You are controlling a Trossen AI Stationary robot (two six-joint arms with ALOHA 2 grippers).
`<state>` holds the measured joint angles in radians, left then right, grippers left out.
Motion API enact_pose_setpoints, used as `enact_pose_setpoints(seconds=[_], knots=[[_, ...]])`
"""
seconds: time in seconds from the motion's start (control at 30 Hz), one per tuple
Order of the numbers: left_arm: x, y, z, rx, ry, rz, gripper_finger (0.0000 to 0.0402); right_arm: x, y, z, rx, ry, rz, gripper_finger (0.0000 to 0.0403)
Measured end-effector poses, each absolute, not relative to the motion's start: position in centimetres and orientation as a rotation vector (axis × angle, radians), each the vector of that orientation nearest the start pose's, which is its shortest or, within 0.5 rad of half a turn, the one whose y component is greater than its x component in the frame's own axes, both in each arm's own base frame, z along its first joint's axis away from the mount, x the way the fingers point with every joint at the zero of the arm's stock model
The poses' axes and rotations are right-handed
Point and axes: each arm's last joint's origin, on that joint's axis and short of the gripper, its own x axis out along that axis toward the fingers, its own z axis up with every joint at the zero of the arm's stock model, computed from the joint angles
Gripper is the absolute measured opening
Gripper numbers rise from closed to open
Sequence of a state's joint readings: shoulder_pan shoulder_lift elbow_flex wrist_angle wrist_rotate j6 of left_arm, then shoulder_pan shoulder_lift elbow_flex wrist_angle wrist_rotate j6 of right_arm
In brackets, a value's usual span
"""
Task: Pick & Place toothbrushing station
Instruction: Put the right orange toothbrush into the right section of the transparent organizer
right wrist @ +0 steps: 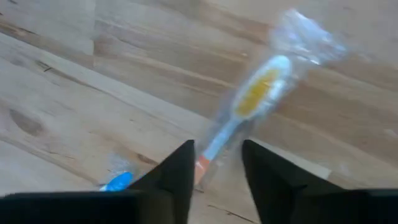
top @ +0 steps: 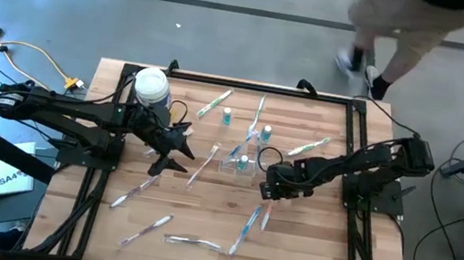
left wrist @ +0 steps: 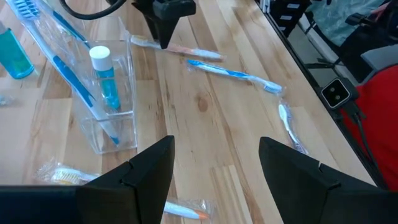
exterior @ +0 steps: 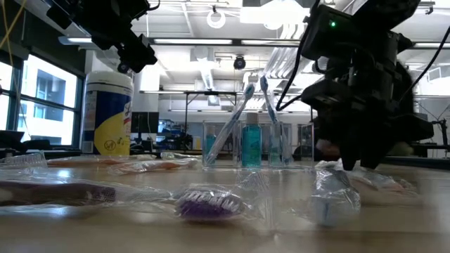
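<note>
From above, the toothbrushing station (top: 241,159) stands near the middle of the wooden bench (top: 307,243), a clear boxy holder with blue items in it. The left gripper (top: 181,152) is just to its left, fingers spread apart and empty. The right gripper (top: 267,191) is just to the station's right, low over a wrapped toothbrush (top: 265,216). A white tub (top: 152,87) stands at the back left.

At bench height, the station (exterior: 246,144) holds upright toothbrushes and a blue bottle; the right gripper (exterior: 358,158) reaches down to the bench beside it.

The left wrist view shows that gripper (left wrist: 214,171) a little over half open above the wood and a wrapped toothbrush, the station (left wrist: 102,93) close ahead.

The right wrist view shows that gripper (right wrist: 217,165) with its fingers narrowly apart on either side of the wrapped toothbrush's (right wrist: 249,106) handle; I cannot tell whether they are pinching it.
</note>
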<state>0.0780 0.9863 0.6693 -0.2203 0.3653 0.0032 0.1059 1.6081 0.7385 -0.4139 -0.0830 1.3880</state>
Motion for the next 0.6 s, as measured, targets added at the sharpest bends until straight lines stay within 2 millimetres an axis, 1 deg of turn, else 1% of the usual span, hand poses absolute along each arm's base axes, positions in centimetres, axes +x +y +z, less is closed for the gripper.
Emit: enact_pose_setpoints(seconds=[0.23, 0.27, 0.47, 0.6], knots=[[20.74, 0.58, 25.58, -0.115, 0.525, -0.281, 0.0234, 25.81, 2.97, 12.52, 1.148, 1.185, -0.747, 0.0018], [20.74, 0.58, 25.58, -0.115, 0.525, -0.281, 0.0234, 25.79, 2.97, 12.52, 1.142, 1.189, -0.743, 0.0013], [20.74, 0.58, 25.58, -0.116, 0.526, -0.281, 0.0234, 25.49, 3.24, 12.44, 1.115, 1.212, -0.761, 0.0007], [20.74, 0.58, 25.58, -0.116, 0.526, -0.281, 0.0234, 25.32, 3.68, 12.89, 1.096, 1.187, -0.756, 0.0005]])
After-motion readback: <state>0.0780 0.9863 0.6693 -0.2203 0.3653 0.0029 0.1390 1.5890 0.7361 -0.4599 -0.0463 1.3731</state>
